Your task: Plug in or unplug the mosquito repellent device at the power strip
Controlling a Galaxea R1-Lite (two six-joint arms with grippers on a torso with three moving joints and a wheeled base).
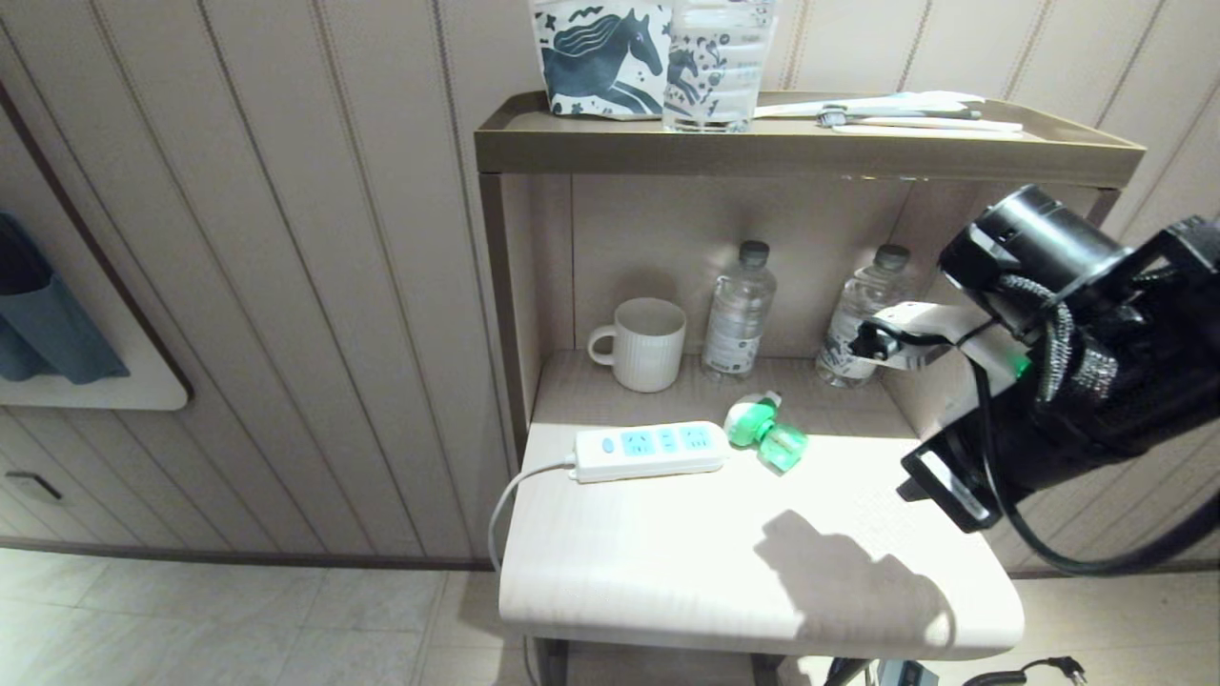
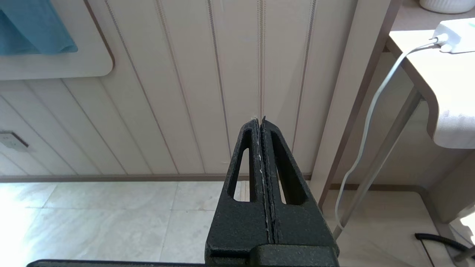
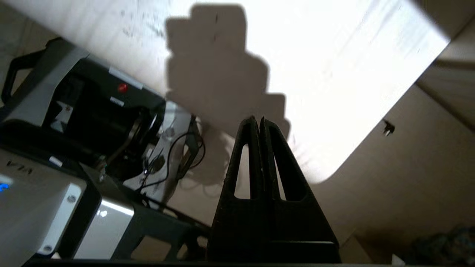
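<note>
Lying on its side on the tabletop [image 1: 667, 562], the mosquito repellent device [image 1: 765, 434] shows a translucent green bottle and a white-and-green rounded head. It sits just beside the right end of the power strip [image 1: 652, 451] and is not plugged in. The strip is a white bar with light-blue socket faces and a round blue button at its left end; its white cord [image 1: 505, 505] drops over the tabletop's left edge.

Behind them, in the shelf recess, stand a white ribbed mug [image 1: 642, 343] and two clear water bottles [image 1: 739, 310], well apart from the device. Nothing lies between the device and the strip.

The right gripper [image 3: 258, 120] hangs over the tabletop's near right corner, fingers pressed together and empty, its arm casting a shadow on the surface. The left gripper [image 2: 259, 119] is parked low to the left of the tabletop, facing the panelled wall [image 2: 178, 92], fingers pressed together too.
</note>
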